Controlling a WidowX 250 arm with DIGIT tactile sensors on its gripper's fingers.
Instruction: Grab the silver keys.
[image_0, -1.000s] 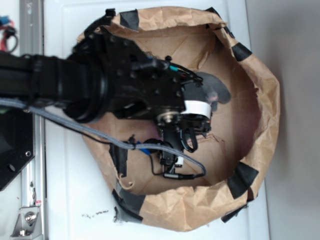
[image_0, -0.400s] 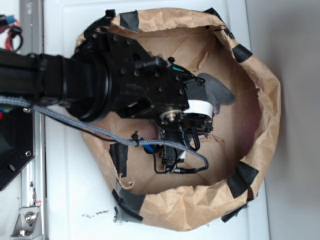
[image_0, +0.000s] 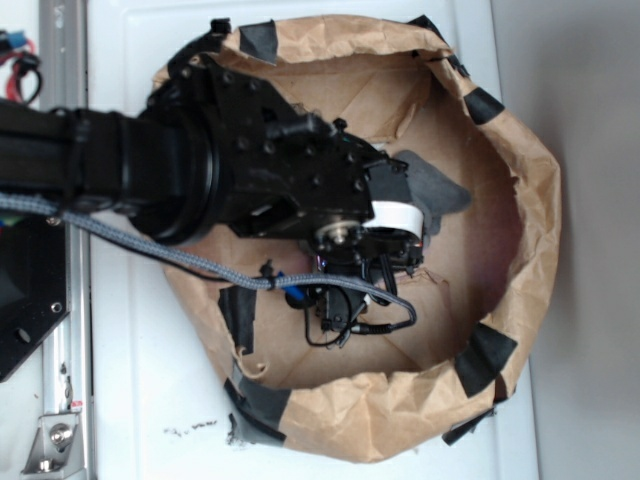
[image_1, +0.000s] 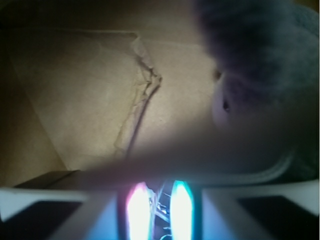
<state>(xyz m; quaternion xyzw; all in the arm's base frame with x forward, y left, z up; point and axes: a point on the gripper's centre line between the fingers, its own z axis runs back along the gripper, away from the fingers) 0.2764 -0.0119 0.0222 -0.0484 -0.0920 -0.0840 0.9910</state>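
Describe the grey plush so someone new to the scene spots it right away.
Start at the brown paper bag, opened like a bowl on the white surface, with the black arm reaching in from the left. The plush pokes out from under the arm's right end. It is fuzzy dark grey and lies on the floor of the bag, unlike the flat black tape on the rim.

Your arm (image_0: 200, 180) is matte black, studded with small screws, wearing a white band (image_0: 395, 214). A grey braided cable (image_0: 150, 250) and thin black wires (image_0: 355, 325) trail along it.
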